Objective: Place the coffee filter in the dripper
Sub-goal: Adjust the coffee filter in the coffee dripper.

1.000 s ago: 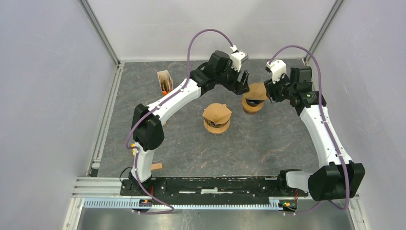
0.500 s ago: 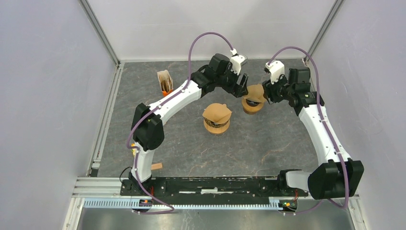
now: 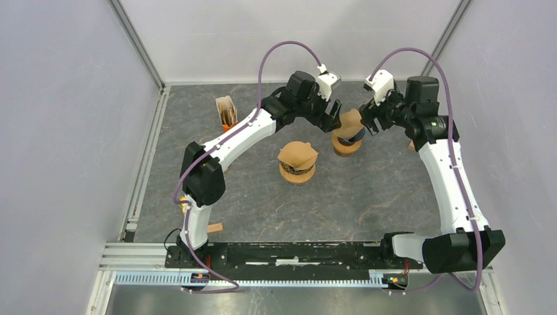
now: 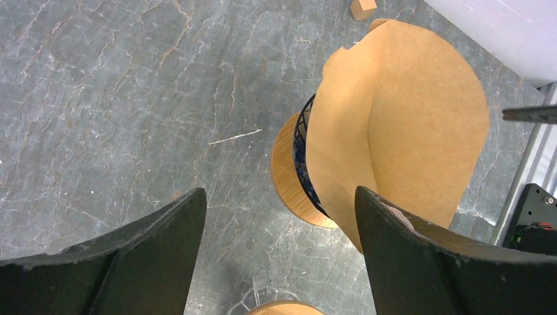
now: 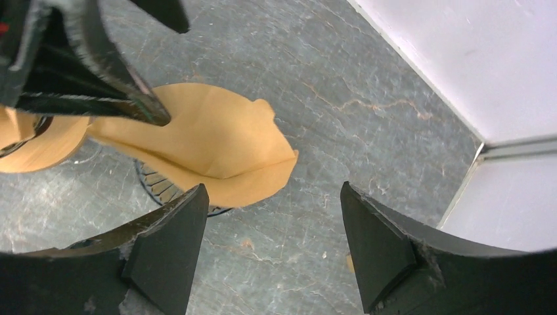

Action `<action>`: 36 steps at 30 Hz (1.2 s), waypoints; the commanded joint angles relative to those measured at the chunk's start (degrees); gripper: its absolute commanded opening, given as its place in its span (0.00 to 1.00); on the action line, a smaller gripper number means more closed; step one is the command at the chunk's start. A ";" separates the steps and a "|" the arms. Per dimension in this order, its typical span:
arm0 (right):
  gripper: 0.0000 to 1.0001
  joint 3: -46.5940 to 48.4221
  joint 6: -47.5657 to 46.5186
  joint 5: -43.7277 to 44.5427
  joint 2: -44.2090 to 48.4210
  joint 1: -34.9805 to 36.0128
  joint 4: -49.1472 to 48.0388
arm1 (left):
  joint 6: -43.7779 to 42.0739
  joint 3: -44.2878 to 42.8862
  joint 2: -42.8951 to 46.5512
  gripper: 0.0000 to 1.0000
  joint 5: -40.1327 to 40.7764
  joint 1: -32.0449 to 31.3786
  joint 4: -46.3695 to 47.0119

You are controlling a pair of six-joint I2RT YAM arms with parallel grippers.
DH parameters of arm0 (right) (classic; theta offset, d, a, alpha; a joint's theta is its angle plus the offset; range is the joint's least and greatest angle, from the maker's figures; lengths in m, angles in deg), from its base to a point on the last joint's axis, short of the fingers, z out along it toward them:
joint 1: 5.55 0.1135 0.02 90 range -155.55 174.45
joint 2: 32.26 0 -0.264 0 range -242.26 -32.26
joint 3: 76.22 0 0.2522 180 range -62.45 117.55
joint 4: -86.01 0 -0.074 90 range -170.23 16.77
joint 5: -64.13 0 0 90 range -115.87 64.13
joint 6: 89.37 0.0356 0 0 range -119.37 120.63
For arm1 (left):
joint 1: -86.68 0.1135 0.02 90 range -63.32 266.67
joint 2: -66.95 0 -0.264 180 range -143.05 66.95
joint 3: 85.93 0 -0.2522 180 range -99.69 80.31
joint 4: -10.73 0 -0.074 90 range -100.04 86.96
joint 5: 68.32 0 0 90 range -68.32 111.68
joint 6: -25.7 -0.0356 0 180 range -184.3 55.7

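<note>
From above, the grey marbled surface (image 3: 368,197) is closed in by white walls (image 3: 295,39) on three sides, with a metal rail (image 3: 148,157) along its left edge. The brown paper coffee filter (image 3: 350,122) sits on top of the dripper of black wire on a round wooden base (image 3: 346,146), in the far middle near the back wall. The left end effector (image 3: 332,117) and the right end effector (image 3: 368,118) flank it closely, one on each side, so there is little room there. The near half of the surface lies open. A second wooden dripper with its own filter (image 3: 297,161) stands nearer, apart from the first. A holder of spare filters (image 3: 226,111) stands at the far left.

The left wrist view shows that arm's jaws spread wide with nothing between them. The filter leans over the wire basket, leaving one side of the lattice bare. Its lower edge runs just behind one finger, and whether they touch cannot be told. This view shows a small wooden block (image 4: 362,8) beyond the dripper.

The right wrist view shows its jaws wide too, gripping nothing, with the filter's rim just beyond the fingertips. One of the left end effector's fingers (image 5: 98,85) reaches in at the filter's far edge. Bare surface runs to the right as far as the wall corner.
</note>
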 commanded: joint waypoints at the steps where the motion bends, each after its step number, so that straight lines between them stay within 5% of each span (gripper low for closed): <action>1: 0.82 4.02 -9.40 -6.78 0.79 -0.30 8.26 | -2.95 -3.10 -0.50 0.89 0.39 -0.35 0.48; 14: 0.88 6.02 -25.89 -10.39 -2.38 3.94 15.74 | -2.84 -4.71 -0.40 0.91 -0.33 -0.35 -0.92; 24: 0.89 3.17 -28.44 -5.79 -4.93 11.75 16.36 | -2.10 -5.99 -1.14 0.91 -0.67 -0.35 -1.36; 36: 0.82 -3.59 -29.59 -6.05 -6.76 12.68 15.92 | -2.04 -7.08 -2.33 0.91 -0.06 -0.35 -1.54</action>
